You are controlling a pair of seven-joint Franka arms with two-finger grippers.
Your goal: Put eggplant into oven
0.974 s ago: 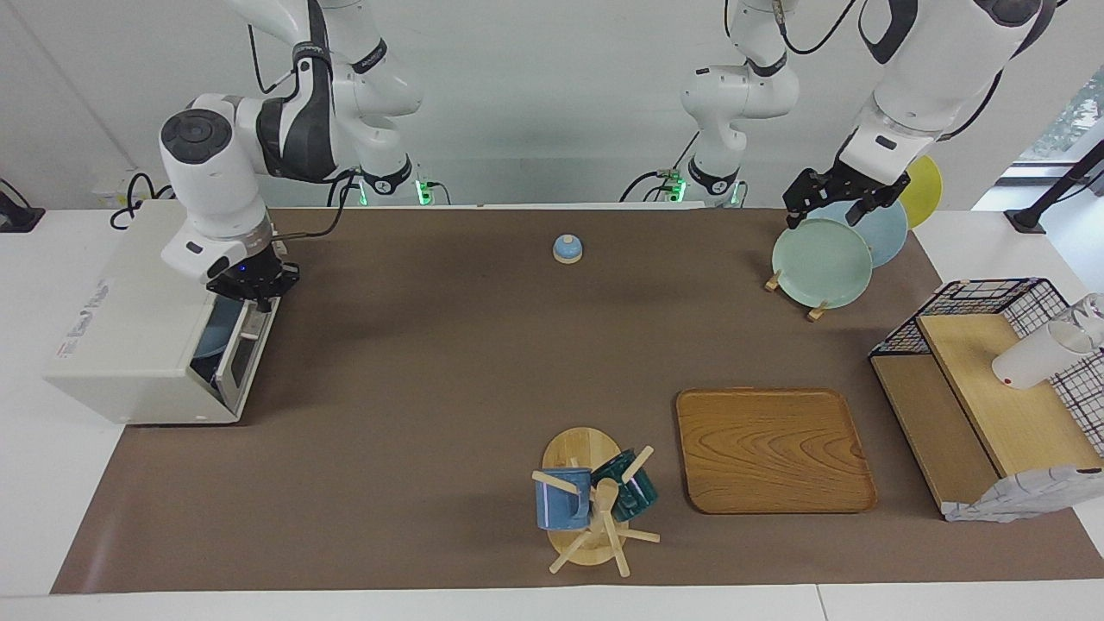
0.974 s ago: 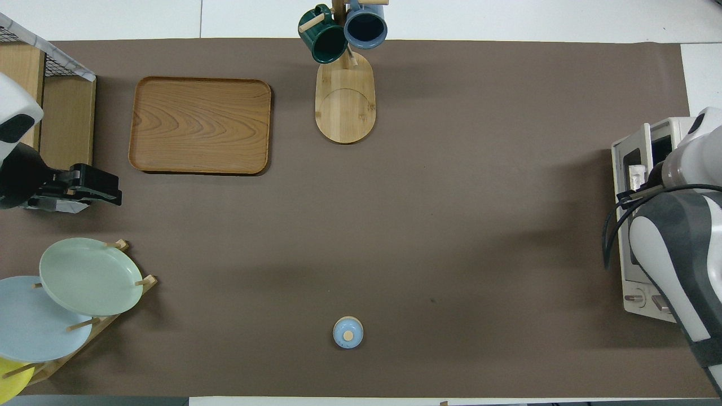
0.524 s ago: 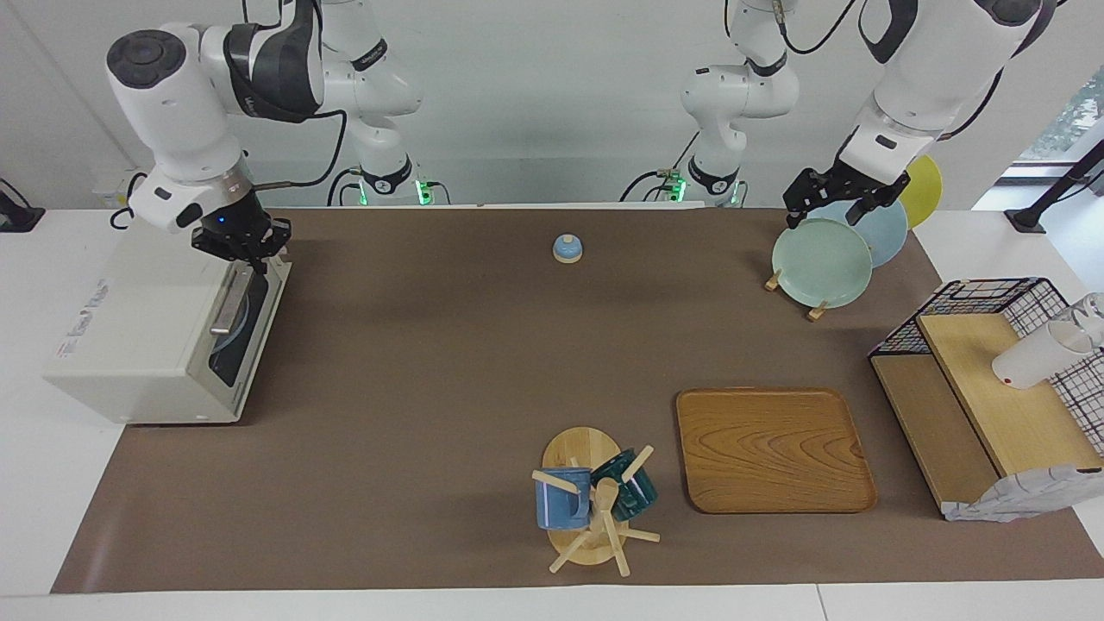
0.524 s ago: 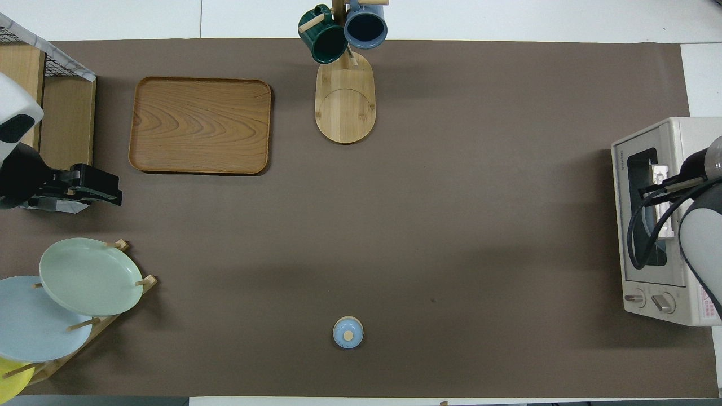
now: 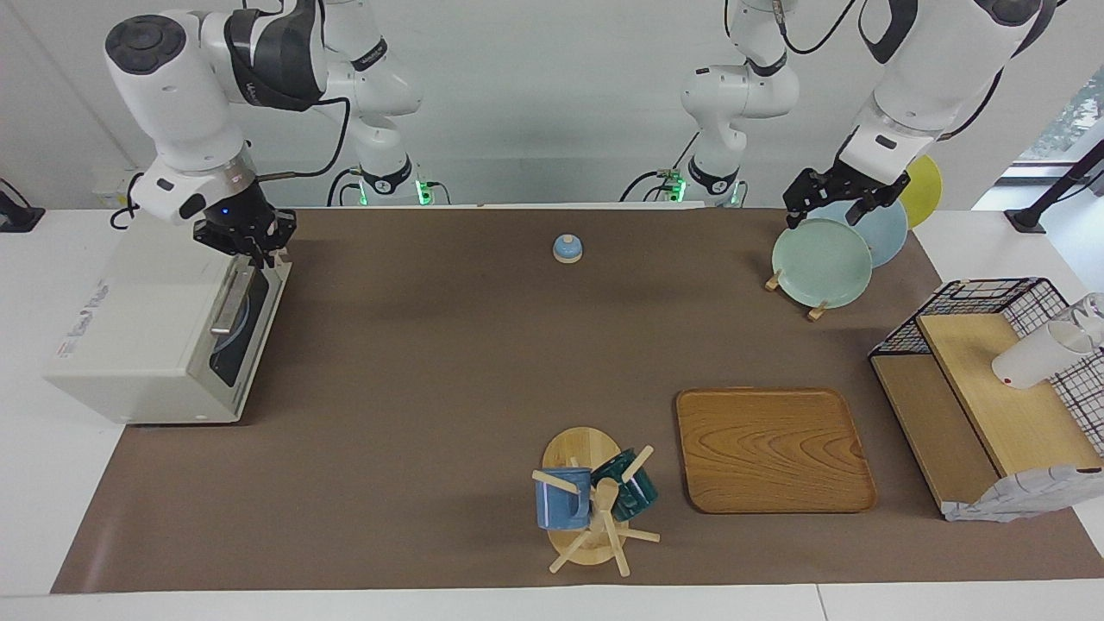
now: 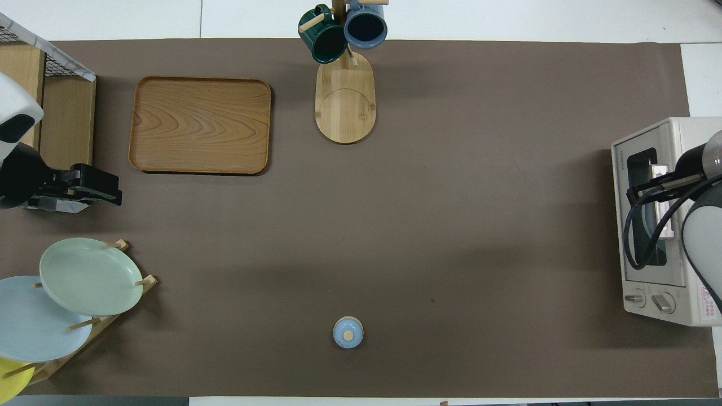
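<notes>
Oven (image 5: 155,332) shut at the right arm's end of the table, dark glass door and bar handle directly below the right gripper (image 5: 244,235); jaws there hard to judge, cannot tell how far open, nothing seen held. Eggplant nowhere visible in either view. Left gripper (image 5: 841,200) waiting over the plate rack (image 5: 828,259), fingers (image 6: 104,190) apart, gripping nothing. Wooden tray (image 5: 774,449) and mug tree (image 5: 595,509) well away from both sets of jaws

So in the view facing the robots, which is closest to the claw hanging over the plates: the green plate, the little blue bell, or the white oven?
From the left gripper:
1. Green plate, on the rack directly under it.
2. Blue bell, mid-table, close to the robots.
3. Oven, at the right arm's end of the table.
</notes>
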